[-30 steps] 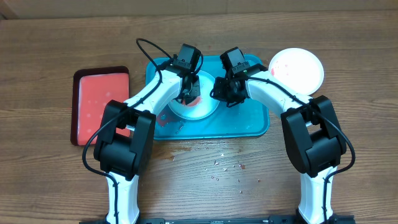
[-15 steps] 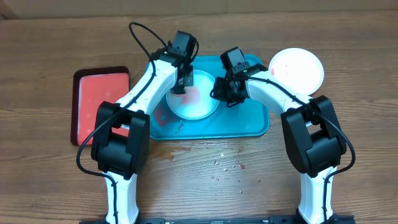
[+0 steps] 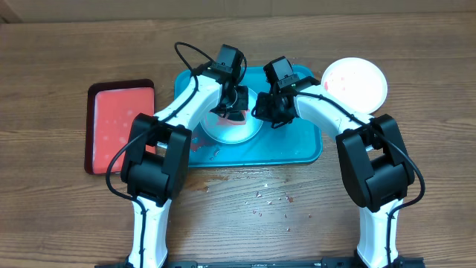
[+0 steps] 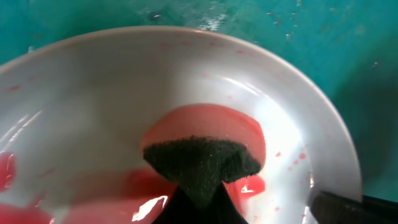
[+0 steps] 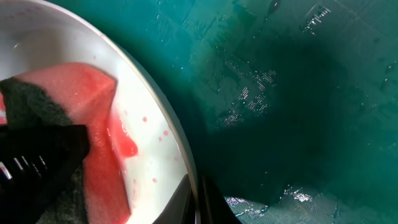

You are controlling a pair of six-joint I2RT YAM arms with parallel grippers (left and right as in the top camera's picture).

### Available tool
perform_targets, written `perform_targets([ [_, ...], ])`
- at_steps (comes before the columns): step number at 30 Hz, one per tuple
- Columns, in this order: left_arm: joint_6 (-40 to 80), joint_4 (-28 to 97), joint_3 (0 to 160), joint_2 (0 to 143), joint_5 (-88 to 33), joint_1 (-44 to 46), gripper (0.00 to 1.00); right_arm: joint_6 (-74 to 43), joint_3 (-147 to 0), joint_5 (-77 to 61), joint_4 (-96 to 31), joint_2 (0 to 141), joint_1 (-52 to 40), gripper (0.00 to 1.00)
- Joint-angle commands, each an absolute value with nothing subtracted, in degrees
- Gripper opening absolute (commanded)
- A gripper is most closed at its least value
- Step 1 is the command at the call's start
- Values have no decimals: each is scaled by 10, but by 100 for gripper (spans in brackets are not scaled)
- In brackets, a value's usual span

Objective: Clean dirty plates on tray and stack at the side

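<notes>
Red sauce (image 4: 211, 127) smears the pale plate (image 4: 93, 106) on the teal tray (image 3: 297, 145). Its rim is pinched in the right gripper (image 5: 195, 198) jaws, while the left gripper (image 3: 231, 112) jaws clamp a dark sponge (image 4: 200, 163) against it.

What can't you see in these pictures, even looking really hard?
Overhead: much of the plate on the tray, under the left claw.
Left wrist: the left claw itself, behind the sponge and off the bottom edge.
Right wrist: whether the right claw pinches the plate's rim; only its tips show at the bottom edge.
</notes>
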State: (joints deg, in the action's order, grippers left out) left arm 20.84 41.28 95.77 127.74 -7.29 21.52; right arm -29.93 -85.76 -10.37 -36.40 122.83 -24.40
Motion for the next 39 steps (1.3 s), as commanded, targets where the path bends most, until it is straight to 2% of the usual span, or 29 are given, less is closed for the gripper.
perform_targets([
  [1,210,441,948,1300,-18,184,4,-300,-848,-90,-364,1242,-243,4],
  [8,210,464,949,1271,54,126,4,-300,-848,-90,-363,1242,-243,4],
  [21,218,469,966,1108,53,88,4,-300,-848,-90,-363,1242,-243,4],
  [25,218,482,966,1071,53,50,4,-300,-848,-90,-363,1242,-243,4],
  [31,234,547,949,1093,53,-37,4,-300,-848,-90,-363,1242,-243,4],
  [39,260,555,934,1171,57,-125,4,-300,-848,-90,-361,1242,-243,4],
])
